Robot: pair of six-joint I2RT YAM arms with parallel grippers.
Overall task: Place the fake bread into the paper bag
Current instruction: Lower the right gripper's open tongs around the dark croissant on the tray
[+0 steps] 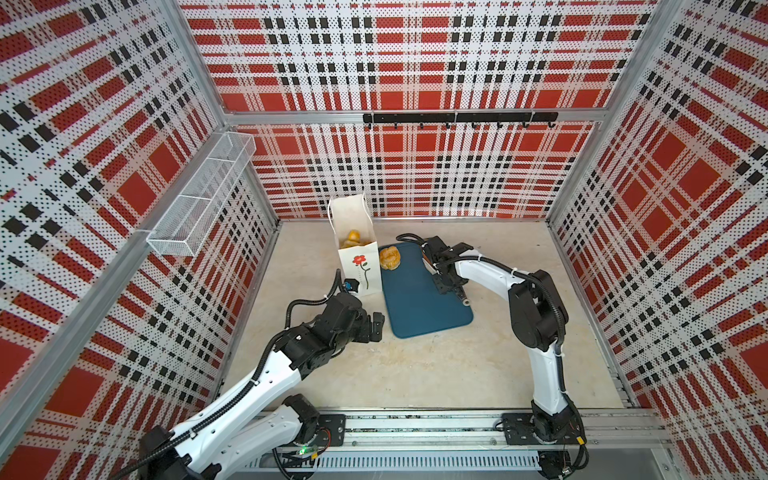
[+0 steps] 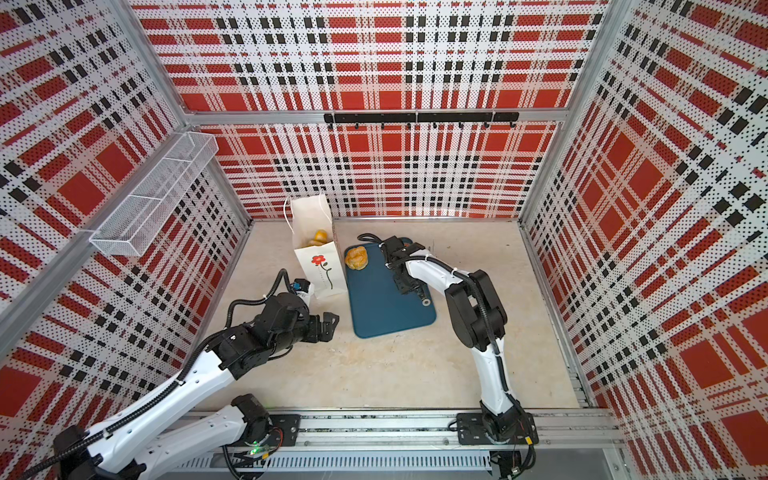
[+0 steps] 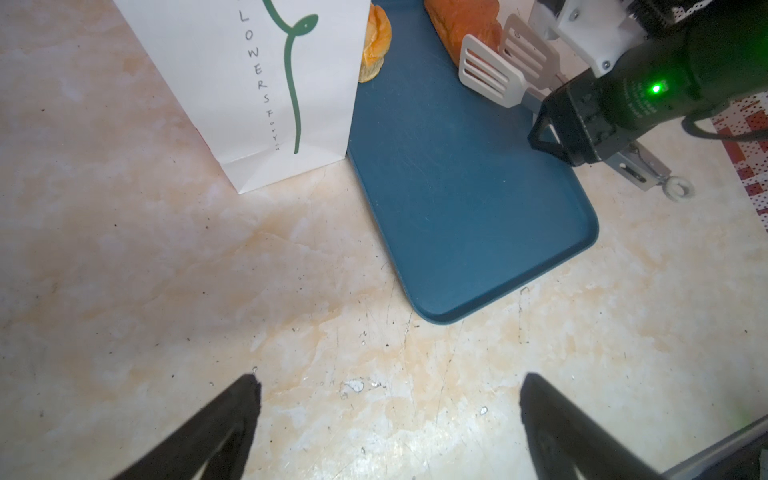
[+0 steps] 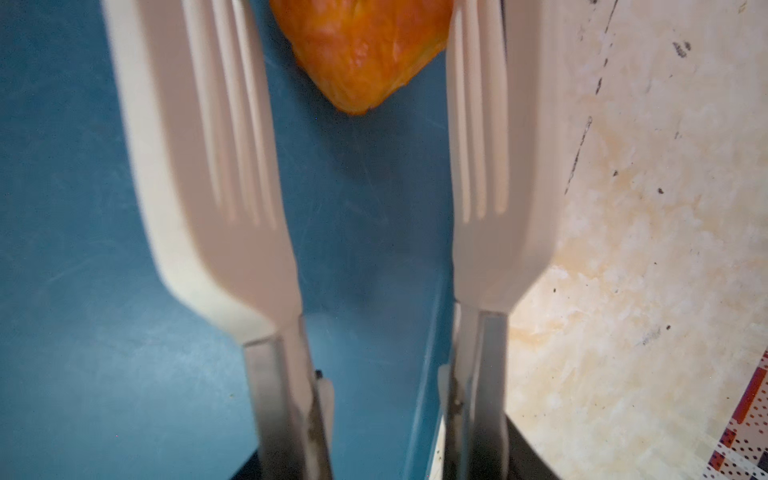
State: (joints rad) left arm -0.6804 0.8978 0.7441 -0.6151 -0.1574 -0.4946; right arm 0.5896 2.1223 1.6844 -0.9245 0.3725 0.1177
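The white paper bag (image 1: 359,266) (image 2: 320,266) with a red flower stands upright at the back left of the blue tray (image 1: 419,299). Golden fake bread (image 1: 352,239) lies inside the bag. A round yellow bun (image 1: 390,257) (image 3: 376,41) sits on the tray beside the bag. My right gripper (image 4: 382,436) is shut on white spatula tongs (image 4: 216,208), whose two paddles flank a darker orange-brown bread piece (image 4: 361,50) (image 3: 465,20) at the tray's far right edge. My left gripper (image 3: 388,378) (image 1: 376,326) hovers open and empty over the bare tabletop in front of the bag.
The tray's right rim (image 4: 432,332) runs just inside the tongs' right paddle. A wire basket (image 1: 199,199) hangs on the left wall and a black hook rail (image 1: 459,118) on the back wall. Plaid walls close in three sides.
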